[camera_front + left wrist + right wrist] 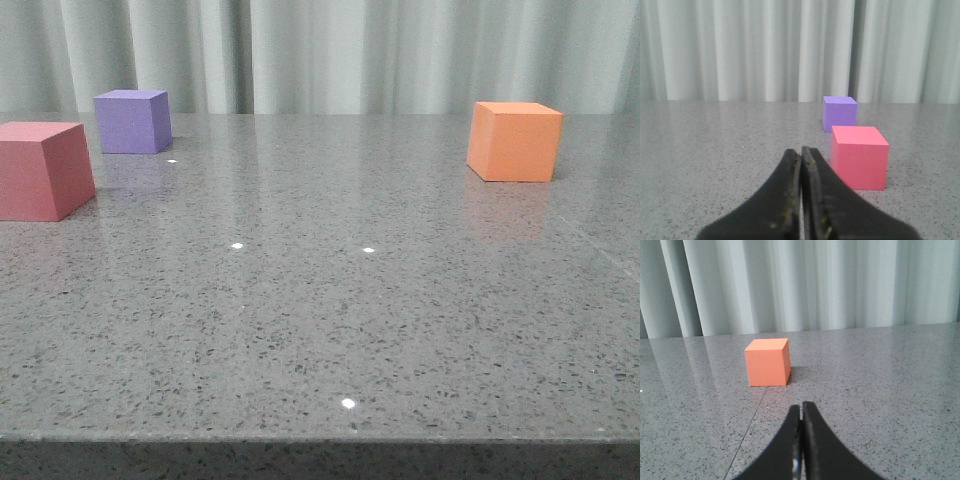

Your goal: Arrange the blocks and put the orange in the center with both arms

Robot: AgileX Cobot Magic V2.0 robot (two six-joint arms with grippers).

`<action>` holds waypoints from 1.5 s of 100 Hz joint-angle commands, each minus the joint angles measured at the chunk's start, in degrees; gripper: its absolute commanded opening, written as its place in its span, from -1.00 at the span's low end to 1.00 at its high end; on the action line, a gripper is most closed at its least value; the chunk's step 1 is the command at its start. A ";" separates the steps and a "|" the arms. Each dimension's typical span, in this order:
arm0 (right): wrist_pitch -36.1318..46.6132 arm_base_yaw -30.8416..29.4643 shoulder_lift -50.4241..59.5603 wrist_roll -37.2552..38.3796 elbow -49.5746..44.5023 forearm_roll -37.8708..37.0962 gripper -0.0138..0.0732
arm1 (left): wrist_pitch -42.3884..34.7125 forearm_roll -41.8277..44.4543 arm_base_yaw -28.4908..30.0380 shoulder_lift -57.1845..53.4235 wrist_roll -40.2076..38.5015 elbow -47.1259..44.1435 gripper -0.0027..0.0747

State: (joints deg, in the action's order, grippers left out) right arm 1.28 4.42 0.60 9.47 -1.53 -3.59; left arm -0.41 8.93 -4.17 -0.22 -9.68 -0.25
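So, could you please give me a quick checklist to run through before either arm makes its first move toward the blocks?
1. Orange cube free and upright, on the right: ok.
2. Purple cube and pinkish-red cube apart, on the left: ok.
3. Left hand open for a grasp: not ok, fingers closed together.
4. Right hand open: not ok, closed, holding nothing.
5. Middle of the speckled table bare for the orange cube: ok.
6. Arm clearance in front view: cannot tell, arms unseen.
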 commanded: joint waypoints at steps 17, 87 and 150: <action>5.04 -0.28 1.06 -0.38 0.59 -0.19 -0.84 | -4.68 -0.48 0.06 -1.90 -0.45 -2.54 -0.98; -29.97 -0.28 -15.01 -0.38 35.53 -0.32 -0.84 | -4.68 -0.48 0.06 -1.90 -0.45 -2.54 -0.98; -51.75 -0.28 -36.94 -0.38 50.89 1.08 -0.66 | -4.68 -0.48 0.06 -1.90 -0.45 -2.54 -0.98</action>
State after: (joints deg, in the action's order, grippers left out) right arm -51.92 4.42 -35.55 9.47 47.44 -2.56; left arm -0.41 8.93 -4.17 -0.22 -9.68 -0.25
